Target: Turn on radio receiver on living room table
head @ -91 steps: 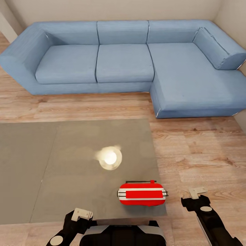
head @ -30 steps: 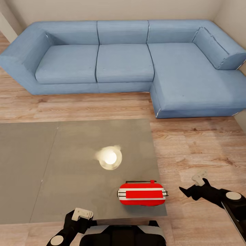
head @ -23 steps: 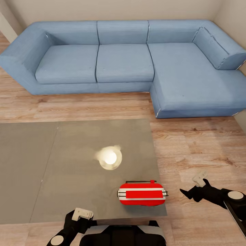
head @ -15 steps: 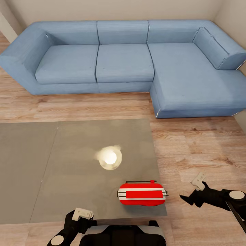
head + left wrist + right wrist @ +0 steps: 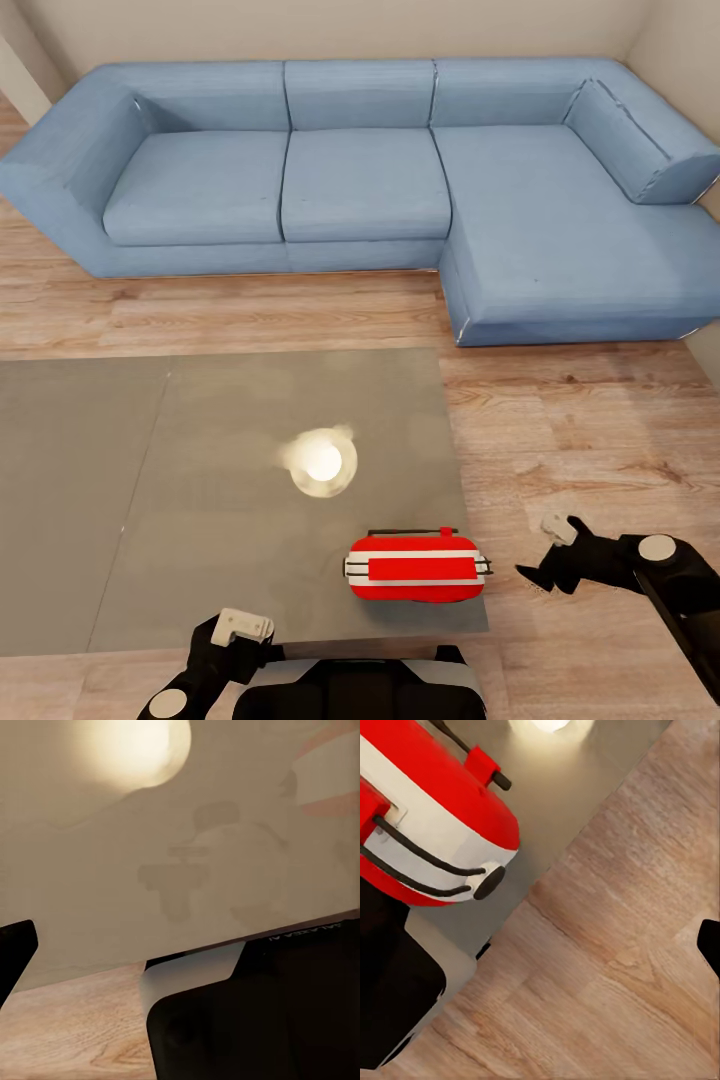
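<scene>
The red radio receiver (image 5: 415, 567) with its white band and top handle stands near the front right corner of the grey glossy table (image 5: 200, 500). My right gripper (image 5: 540, 553) is open over the floor just right of the radio, pointing at its right end without touching it. In the right wrist view the radio (image 5: 427, 817) shows its end with a round black knob (image 5: 489, 882), and one fingertip (image 5: 709, 945) sits at the picture's edge. My left gripper (image 5: 228, 630) is open, low at the table's front edge, left of the radio.
A large blue L-shaped sofa (image 5: 380, 180) runs along the far wall and down the right side. Light wood floor (image 5: 580, 440) lies between sofa and table. A lamp's bright reflection (image 5: 322, 462) shows on the table top. My dark trunk (image 5: 360, 690) is below the radio.
My right arm has swung round: the gripper turned from pointing away to pointing left at the radio's end and came slightly closer. Radio, left arm and camera have stayed put.
</scene>
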Controlling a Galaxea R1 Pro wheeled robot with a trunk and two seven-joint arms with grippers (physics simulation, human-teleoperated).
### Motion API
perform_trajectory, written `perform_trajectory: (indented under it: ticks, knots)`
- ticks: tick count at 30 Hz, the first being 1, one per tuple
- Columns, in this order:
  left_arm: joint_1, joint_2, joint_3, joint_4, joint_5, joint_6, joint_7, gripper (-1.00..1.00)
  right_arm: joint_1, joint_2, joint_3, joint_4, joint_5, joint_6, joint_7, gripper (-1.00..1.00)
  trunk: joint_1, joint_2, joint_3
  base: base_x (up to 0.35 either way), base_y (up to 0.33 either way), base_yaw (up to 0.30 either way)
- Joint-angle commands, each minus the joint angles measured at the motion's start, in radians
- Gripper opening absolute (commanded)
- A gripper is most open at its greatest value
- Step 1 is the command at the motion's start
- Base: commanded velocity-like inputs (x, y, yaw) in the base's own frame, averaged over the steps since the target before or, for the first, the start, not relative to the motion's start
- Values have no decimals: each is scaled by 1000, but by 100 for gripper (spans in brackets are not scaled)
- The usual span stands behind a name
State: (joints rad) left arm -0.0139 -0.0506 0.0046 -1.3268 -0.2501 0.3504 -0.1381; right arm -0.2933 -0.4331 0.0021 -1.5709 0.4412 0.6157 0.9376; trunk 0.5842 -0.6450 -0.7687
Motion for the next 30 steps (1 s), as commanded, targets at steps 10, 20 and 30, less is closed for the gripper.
perform_trajectory:
  ticks: [10,20,30]
  knots:
    - [0,0,0,0,0,-1,0,100,-137,28,142,1,17,134,10,100,0,0,0,0,0,0]
    - [0,1,0,0,0,-1,0,100,-160,143,297,2,172,176,10,100,0,0,0,0,0,0]
    - [0,1,0,0,0,-1,0,100,-161,253,384,2,246,215,10,100,0,0,0,0,0,0]
